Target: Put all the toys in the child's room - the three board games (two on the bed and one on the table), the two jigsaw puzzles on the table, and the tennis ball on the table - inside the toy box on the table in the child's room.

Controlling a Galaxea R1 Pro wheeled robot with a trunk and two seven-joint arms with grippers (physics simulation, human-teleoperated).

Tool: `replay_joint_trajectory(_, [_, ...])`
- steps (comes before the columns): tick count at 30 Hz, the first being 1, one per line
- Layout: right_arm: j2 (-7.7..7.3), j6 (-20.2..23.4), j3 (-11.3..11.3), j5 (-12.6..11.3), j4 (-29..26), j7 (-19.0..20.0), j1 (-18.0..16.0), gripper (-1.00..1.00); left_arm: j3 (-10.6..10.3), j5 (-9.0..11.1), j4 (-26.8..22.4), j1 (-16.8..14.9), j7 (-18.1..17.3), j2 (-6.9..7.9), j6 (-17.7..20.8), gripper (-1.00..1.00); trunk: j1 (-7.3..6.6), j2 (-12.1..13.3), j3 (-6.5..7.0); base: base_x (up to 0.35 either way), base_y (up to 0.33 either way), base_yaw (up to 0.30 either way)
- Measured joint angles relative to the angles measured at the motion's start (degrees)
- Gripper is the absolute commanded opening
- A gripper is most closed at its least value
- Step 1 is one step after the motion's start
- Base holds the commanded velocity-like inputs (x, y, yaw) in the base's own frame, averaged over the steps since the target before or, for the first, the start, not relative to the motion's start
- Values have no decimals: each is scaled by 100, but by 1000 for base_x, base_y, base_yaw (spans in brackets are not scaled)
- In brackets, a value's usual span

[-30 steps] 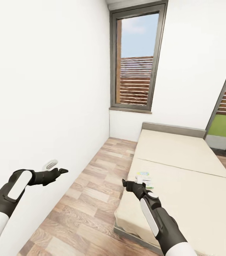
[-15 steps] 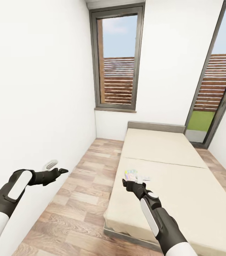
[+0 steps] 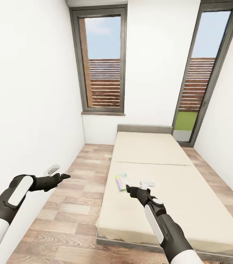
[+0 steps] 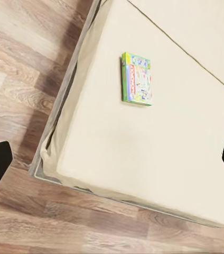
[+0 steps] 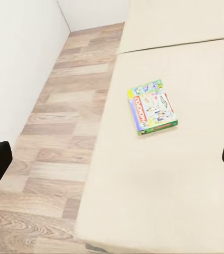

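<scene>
Game (image 3: 121,181) flat on bed (image 3: 189,190), near its floor-side edge | wrist views resolve its green border (image 5: 151,107) | pale part of own arm behind right gripper (image 3: 128,189), head view | both grippers empty, fingers spread; left gripper (image 3: 66,176) over floor.

Open mattress lies all around the green-bordered board game (image 3: 121,181) on the bed (image 3: 189,205); a white wall (image 3: 28,110) flanks the floor strip (image 3: 72,205).
</scene>
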Motion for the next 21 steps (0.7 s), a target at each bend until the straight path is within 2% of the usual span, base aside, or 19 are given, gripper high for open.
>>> replay_joint_trajectory(21, [2,-6,-2,8,13,0,0,100,0,0,0,0,0,0,-9,100,0,0,0,0,0,-283])
